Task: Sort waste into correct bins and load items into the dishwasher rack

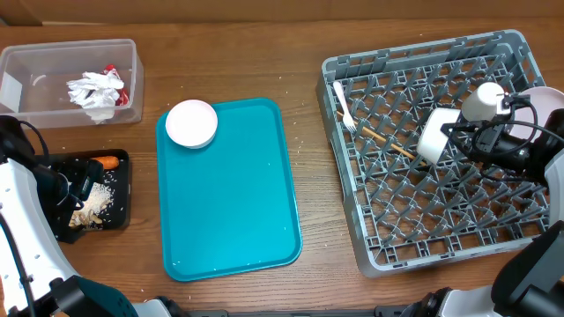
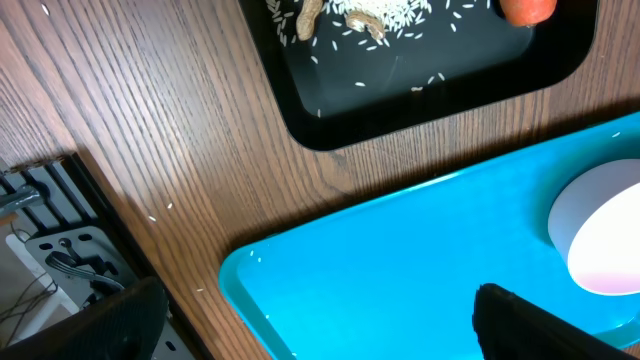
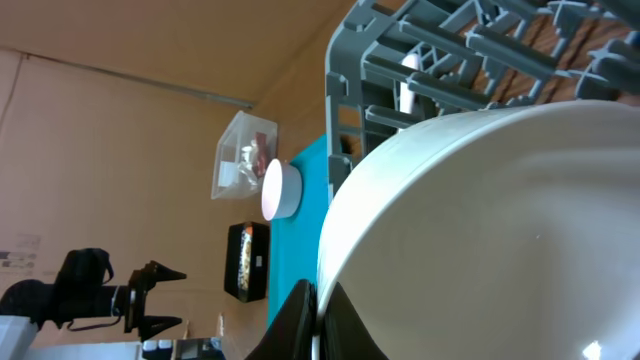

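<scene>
The grey rack (image 1: pixel 441 253) stands at the right. Inside it, a white fork (image 1: pixel 344 107) and a thin wooden stick (image 1: pixel 388 143) lie near the far left corner, a white bowl (image 1: pixel 434 138) is tilted on its edge, and a pale plate (image 1: pixel 542 101) leans at the right wall. The clear tub (image 1: pixel 35 99) holds crumpled napkins (image 1: pixel 92 91) and a red wrapper (image 1: pixel 113 74). The black tray (image 1: pixel 120 190) holds a carrot piece (image 1: pixel 108 162) and beige scraps (image 1: pixel 95 204). A small bowl (image 1: pixel 191 123) sits between tub and rack.

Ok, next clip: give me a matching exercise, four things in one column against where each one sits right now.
Things:
1. crumpled napkins
2. carrot piece
3. small bowl
4. white fork

Places:
A. teal tray
B. dishwasher rack
C. clear tub
D. black tray

Pairs: 1-C, 2-D, 3-A, 4-B.
</scene>
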### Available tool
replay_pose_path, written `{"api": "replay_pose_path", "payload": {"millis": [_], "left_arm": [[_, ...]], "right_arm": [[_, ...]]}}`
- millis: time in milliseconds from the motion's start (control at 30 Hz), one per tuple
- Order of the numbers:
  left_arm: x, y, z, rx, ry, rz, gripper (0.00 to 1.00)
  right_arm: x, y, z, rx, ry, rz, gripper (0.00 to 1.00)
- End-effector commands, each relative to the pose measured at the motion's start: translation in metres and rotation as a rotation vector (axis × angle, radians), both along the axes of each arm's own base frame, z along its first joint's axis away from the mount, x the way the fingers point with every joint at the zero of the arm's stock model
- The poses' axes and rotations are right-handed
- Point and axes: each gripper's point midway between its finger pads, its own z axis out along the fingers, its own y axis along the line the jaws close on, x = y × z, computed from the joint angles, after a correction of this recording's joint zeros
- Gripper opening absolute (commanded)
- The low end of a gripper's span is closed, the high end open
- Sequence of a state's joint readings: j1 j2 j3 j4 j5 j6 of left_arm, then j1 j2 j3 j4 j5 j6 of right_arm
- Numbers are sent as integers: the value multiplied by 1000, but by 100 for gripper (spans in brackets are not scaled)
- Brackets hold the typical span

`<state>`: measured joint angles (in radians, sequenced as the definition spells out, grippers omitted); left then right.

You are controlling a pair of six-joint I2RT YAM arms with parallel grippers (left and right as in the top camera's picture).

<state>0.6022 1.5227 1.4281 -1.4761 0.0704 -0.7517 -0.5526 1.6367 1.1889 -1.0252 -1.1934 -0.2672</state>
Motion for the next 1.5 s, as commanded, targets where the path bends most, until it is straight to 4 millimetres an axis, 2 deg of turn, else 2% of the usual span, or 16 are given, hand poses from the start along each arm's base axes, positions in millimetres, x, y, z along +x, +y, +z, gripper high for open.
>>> {"api": "replay_pose_path", "payload": {"millis": [0,200,400,600,733,867,1033,1200,1300,1467], "left_arm": [[-1,0,-1,1,4,-16,100],[-1,0,-1,1,4,-15,100],[-1,0,-1,1,4,-16,100],[-1,0,-1,1,4,-15,100],[-1,0,-1,1,4,-16,100],[-1,0,-1,1,4,-15,100],[-1,0,-1,1,4,-16,100],[-1,0,-1,1,4,-15,100],[0,0,-1,1,3,-15,100],[0,0,-1,1,3,-15,100]], "right_arm": [[-1,0,-1,-8,-6,3,4],[1,-6,-5,-3,55,-40,11],[4,-35,-24,-101,219,-172,12],[5,-57,-23,-197,335,-281,12],[-3,-76,-23,-281,450,-384,11],[-19,-94,-23,-366,587,-488,11],[-39,-109,-13,-433,715,-599,11],[-58,-120,9,-508,770,-702,11],[-66,-116,25,-517,739,-716,12],[-74,-99,43,-534,690,-696,22]]}}
